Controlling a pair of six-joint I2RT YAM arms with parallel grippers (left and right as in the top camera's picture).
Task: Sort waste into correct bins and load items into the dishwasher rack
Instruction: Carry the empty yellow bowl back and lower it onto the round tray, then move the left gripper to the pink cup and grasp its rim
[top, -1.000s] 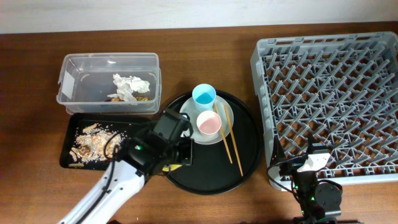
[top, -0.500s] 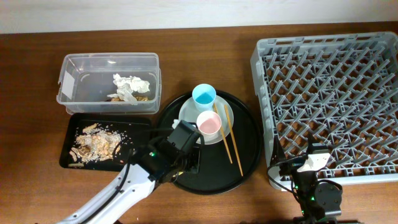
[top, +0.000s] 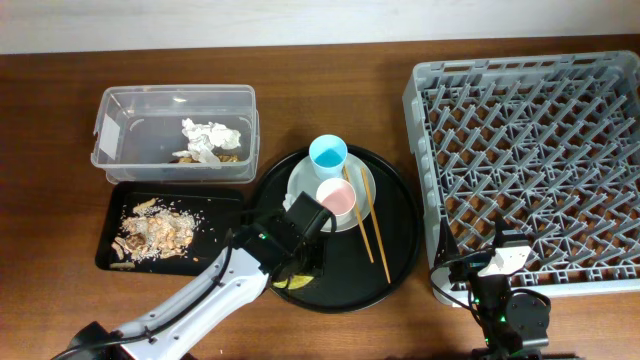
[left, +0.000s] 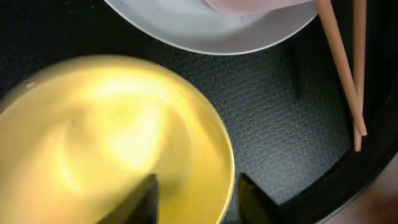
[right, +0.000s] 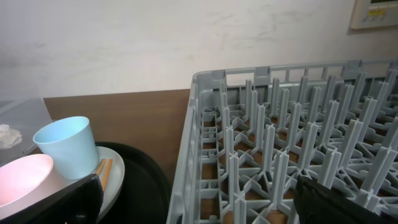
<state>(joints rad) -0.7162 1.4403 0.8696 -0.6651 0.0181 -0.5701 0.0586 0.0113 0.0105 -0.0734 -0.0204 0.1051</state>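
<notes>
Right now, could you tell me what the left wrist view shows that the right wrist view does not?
Only the left wrist view shows the yellow bowl, lying on the round tray, with the left gripper straddling its rim, jaws apart. Only the right wrist view shows the rack, the blue cup and the wall behind. Both show the plate, the chopsticks, the round tray and the pink cup, which is only a sliver in the left wrist view.
</notes>
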